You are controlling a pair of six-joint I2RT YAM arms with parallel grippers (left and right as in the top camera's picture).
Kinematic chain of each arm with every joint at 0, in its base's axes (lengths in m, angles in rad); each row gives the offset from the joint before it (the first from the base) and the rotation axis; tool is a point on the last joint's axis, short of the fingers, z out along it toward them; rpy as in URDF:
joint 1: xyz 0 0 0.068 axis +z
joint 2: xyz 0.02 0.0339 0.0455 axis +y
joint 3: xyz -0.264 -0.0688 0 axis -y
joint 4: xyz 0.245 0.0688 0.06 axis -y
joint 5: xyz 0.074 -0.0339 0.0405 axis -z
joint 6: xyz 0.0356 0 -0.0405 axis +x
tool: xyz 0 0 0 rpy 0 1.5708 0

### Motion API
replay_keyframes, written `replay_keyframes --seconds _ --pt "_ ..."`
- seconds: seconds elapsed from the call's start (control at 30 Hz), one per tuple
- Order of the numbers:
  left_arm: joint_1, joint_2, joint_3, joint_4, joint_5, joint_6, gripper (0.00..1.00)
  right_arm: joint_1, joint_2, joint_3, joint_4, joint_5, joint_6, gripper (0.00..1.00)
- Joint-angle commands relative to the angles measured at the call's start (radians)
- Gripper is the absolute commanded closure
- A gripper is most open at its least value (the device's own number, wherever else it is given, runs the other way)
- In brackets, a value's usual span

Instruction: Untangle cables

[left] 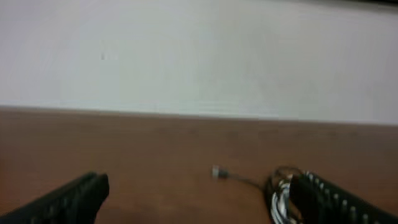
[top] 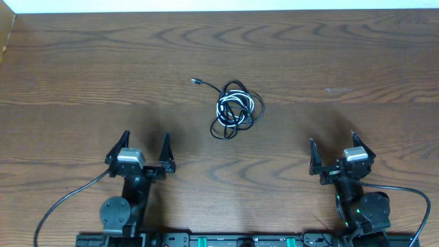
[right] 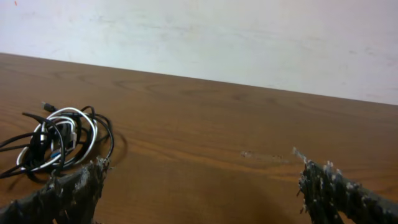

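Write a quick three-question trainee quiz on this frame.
1. True or false: the left gripper and right gripper are both open, touching no cables.
2. The cables lie: A. on the table, ahead of and between both grippers; B. inside one gripper; C. hanging off the edge.
3. Fill in: the stray plug end sticks out on the ___ arm's side.
Key: 1 true; 2 A; 3 left.

Blurred cables (left: pixel 280 198), partly hidden behind the left claw (left: pixel 200 184)
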Motion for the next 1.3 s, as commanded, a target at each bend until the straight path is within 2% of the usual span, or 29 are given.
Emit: replay_keyframes --seconds 0.0,0.13,0.53,0.67,0.87,1.07,1.1,1.13,1.17,1.23,1.27 --pt "-0.002 0.052 0.182 -0.083 0.01 -0.061 0.02 0.006 -0.005 -0.002 -0.004 -0.002 -0.006 0.01" --pt "-0.002 0.199 0.395 -0.246 0.064 -0.089 0.02 0.006 -0.005 -0.002 -0.004 -0.002 -0.006 0.01" --pt "-0.002 0.908 1.035 -0.755 0.37 -0.089 0.02 0.006 -0.005 -0.002 -0.004 -0.002 -0.006 0.01" --pt "-0.002 1.109 1.118 -0.789 0.438 -0.089 0.02 0.006 -0.005 -0.002 -0.004 -0.002 -0.006 0.01" --pt "-0.002 1.272 1.119 -0.751 0.523 -0.089 0.02 0.006 -0.005 -0.002 -0.005 -0.002 -0.006 0.01" --pt "-0.002 1.402 1.118 -0.655 0.504 -0.09 0.02 0.006 -0.005 -0.002 -0.004 -0.002 -0.006 0.01" --pt "-0.005 1.42 1.118 -0.642 0.504 -0.096 0.07 0.006 -0.005 -0.002 -0.004 -0.002 -0.006 0.01" --pt "-0.008 1.445 1.118 -0.63 0.504 -0.097 0.26 0.006 -0.005 -0.002 -0.004 -0.002 -0.006 0.01" --pt "-0.012 1.485 1.118 -0.623 0.504 -0.096 0.66 0.006 -0.005 -0.002 -0.004 -0.002 -0.006 0.01" --pt "-0.014 1.527 1.118 -0.618 0.504 -0.097 0.93 0.006 -0.005 -0.002 -0.004 -0.002 -0.006 0.01" --pt "-0.014 1.542 1.118 -0.616 0.504 -0.097 0.92 0.006 -0.005 -0.002 -0.004 -0.002 -0.006 0.01"
